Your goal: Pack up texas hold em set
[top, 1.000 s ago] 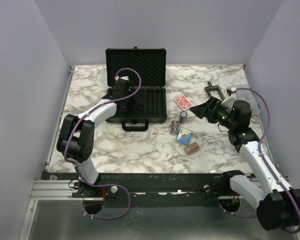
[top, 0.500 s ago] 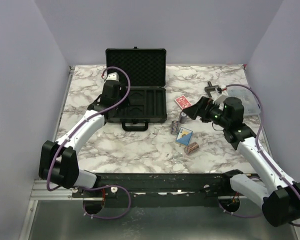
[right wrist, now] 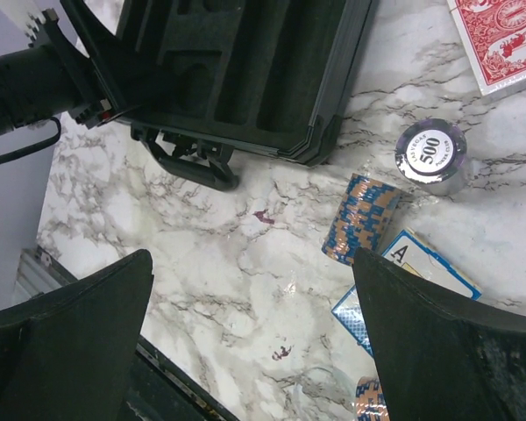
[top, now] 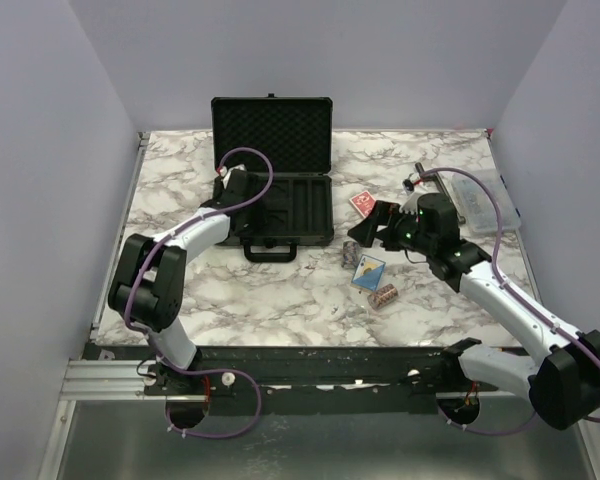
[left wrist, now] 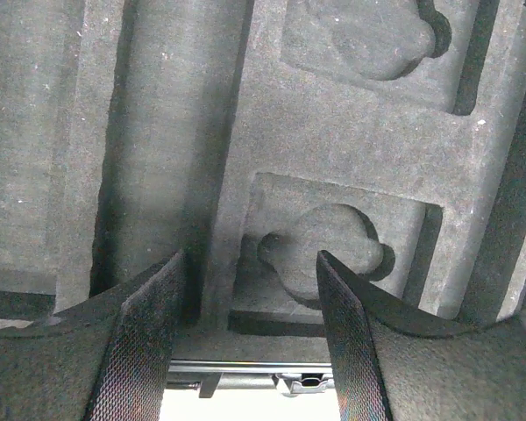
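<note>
Right gripper [right wrist: 252, 259]: fingers spread wide, empty, hovering beside orange-blue chip stack [right wrist: 364, 219], which lies on its side.
Risk: closing finger clips stack, so it rolls or sheds chips; 500 stack [right wrist: 431, 156] and blue deck [top: 368, 270] crowd it.
Left gripper [left wrist: 250, 263]: parted, empty, low over foam tray of open case [top: 275, 200].
Risk: finger snags foam, drags case.

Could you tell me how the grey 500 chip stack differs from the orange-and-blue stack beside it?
The grey 500 chip stack stands upright, face up; the orange-and-blue stack lies on its side. The grey one sits nearer the red deck, the other by the blue deck. Both lie on the table outside the case.
</note>
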`<state>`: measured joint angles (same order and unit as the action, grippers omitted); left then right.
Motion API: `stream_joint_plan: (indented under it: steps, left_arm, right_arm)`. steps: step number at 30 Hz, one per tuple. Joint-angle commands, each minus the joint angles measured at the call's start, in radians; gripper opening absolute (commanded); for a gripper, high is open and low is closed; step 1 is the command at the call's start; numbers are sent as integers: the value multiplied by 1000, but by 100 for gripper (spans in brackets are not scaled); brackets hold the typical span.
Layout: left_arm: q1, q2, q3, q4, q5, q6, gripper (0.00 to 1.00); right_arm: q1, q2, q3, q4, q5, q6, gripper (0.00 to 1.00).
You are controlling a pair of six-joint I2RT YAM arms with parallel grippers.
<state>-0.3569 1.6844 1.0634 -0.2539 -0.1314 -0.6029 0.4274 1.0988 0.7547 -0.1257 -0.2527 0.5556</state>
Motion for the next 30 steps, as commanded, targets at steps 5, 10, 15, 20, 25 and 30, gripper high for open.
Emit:
stream_joint_plan:
  steps: [5, 10, 15, 20, 25, 30]
  left_arm:
    - [-10, 66, -14, -31, 61, -41, 53]
    - [-55, 39, -64, -27, 44, -45, 42]
    - [-124, 8, -130, -20, 13, -59, 34]
    - [-210, -16, -195, -13, -12, -90, 34]
    - [-275, -43, -253, -10, -26, -128, 34]
    - [-337, -72, -311, -9, -46, -173, 34]
  right_arm:
    - [7, 7, 25, -39, 39, -23, 100]
    - [7, -3, 22, -59, 52, -26, 100]
    - [7, -19, 13, -79, 58, -26, 100]
    - [7, -29, 6, -104, 76, -28, 100]
    - [6, -42, -7, -117, 91, -20, 100]
    - [6, -57, -14, -132, 98, -16, 100]
